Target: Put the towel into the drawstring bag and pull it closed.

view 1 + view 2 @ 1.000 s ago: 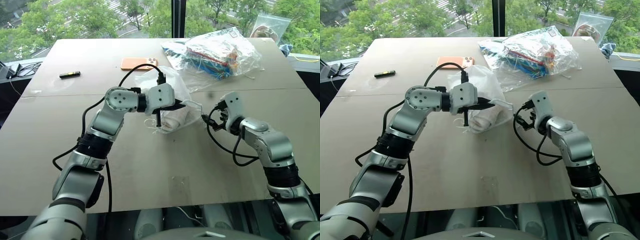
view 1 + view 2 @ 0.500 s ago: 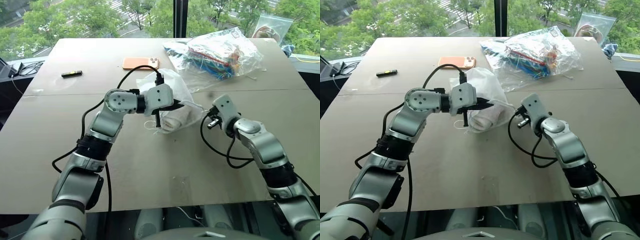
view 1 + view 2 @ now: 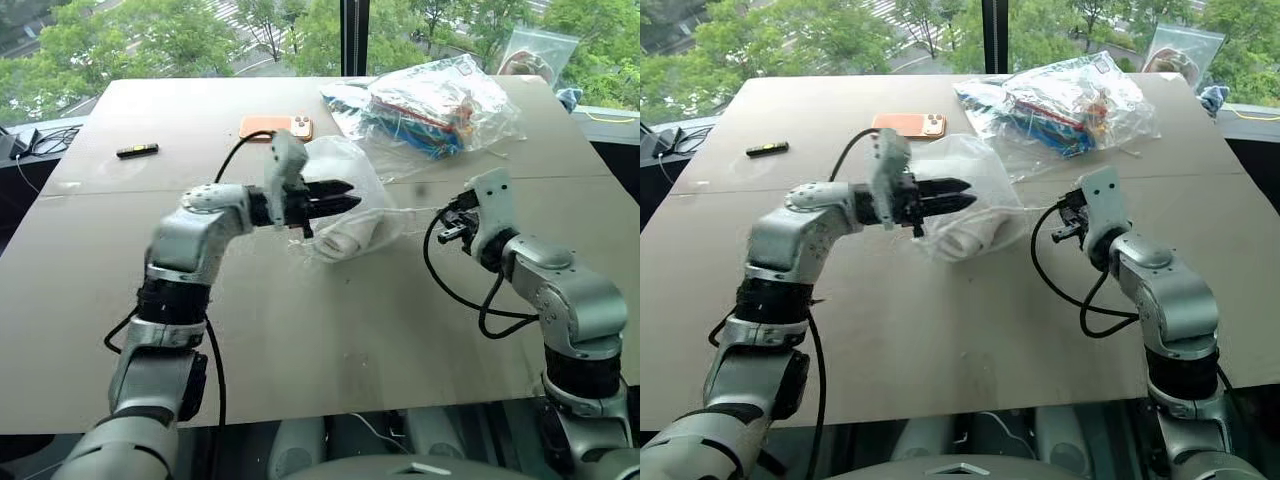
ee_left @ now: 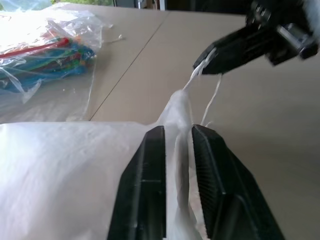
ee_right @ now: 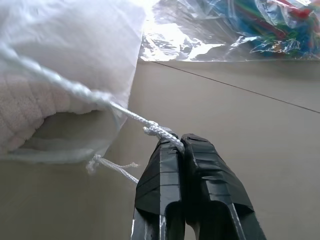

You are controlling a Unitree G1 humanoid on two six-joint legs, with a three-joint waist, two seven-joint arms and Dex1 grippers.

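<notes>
1. Drawstring bag [image 3: 345, 195] lies mid counter [image 3: 300, 330], mouth facing robot. Towel [image 5: 22, 122] already inside; its ribbed roll shows through the mouth, so stuffing looks done and only the closing is left.
2. R pincer [image 5: 172, 142] clenched on the cord [image 5: 75, 90], which runs taut from the fingertips to the bag mouth. Judgement: it's the pulling end, held away from the bag so the mouth gathers.
3. L pincer [image 4: 175, 137] straddles the gathered neck of the bag, fabric between the fingers [image 4: 145, 175] w/ a gap showing. Not clamped hard; can't tell if it actually grips the cloth or just brackets it. Prob. letting go, as it's opening and moving off the bag.
4. Second cord end [image 5: 112, 167] hangs loose on the counter by the mouth.
5. Mouth narrowed but not shut, by the R wrist view.
6. Elsewhere: clear plastic bag w/ colourful contents [image 3: 430, 105] at far side, orange phone [image 3: 275, 127], small black stick [image 3: 138, 150]. All well apart from the work.
</notes>
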